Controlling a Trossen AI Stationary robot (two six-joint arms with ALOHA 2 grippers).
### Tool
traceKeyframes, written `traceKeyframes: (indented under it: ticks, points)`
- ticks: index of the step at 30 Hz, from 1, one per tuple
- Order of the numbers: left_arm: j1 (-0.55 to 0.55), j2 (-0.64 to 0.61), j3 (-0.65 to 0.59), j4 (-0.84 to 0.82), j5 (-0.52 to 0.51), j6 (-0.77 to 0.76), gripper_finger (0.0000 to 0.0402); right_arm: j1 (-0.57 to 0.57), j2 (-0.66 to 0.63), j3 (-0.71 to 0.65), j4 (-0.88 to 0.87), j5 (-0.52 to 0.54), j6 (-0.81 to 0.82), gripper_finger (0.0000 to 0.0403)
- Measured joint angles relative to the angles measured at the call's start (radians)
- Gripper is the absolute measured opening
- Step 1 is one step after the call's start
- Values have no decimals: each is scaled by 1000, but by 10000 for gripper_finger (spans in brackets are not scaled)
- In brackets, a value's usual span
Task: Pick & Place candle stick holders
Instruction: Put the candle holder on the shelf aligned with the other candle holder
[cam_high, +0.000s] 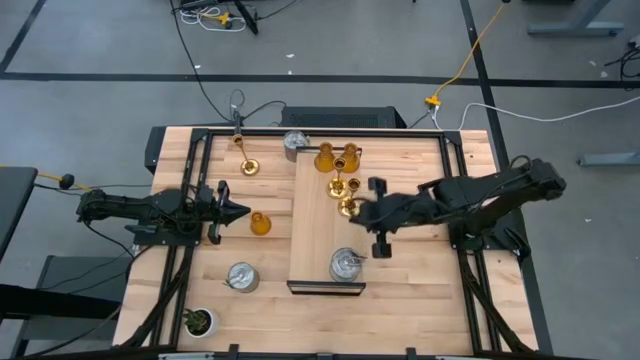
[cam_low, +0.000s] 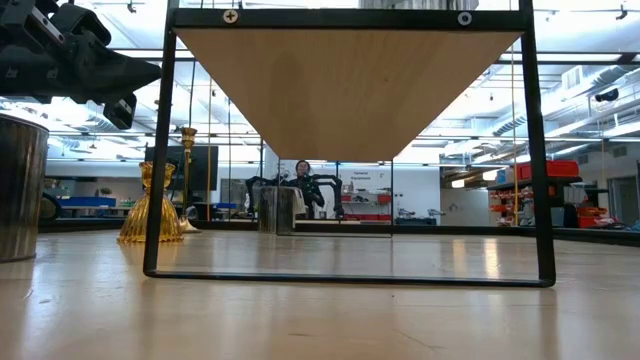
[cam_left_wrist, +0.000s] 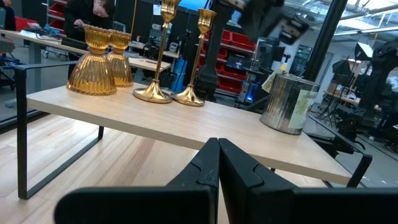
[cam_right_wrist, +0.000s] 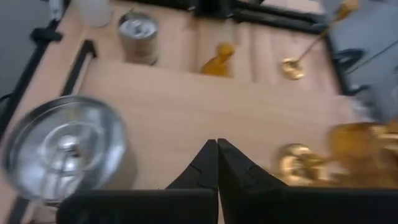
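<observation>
Amber holder (cam_high: 260, 223) by left gripper (cam_high: 240, 211)

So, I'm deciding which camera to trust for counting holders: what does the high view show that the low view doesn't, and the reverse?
Only the high view shows the raised shelf's top with two amber holders, two gold holders and a silver holder, plus the silver holder and potted plant on the table, and both shut grippers, left and right.

Only the low view shows the room behind and a person there.

Both show the amber holder on the table and the gold holder beyond it.
</observation>
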Motion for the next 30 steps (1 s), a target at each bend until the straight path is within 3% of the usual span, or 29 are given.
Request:
traceKeyframes:
  ticks: [12,30]
  points:
    - [0,0,0,0,0,0,10,-72,-130,1,0,17,-49,0]
    - [0,0,0,0,0,0,10,-105,-168,1,-3,14,-53,0]
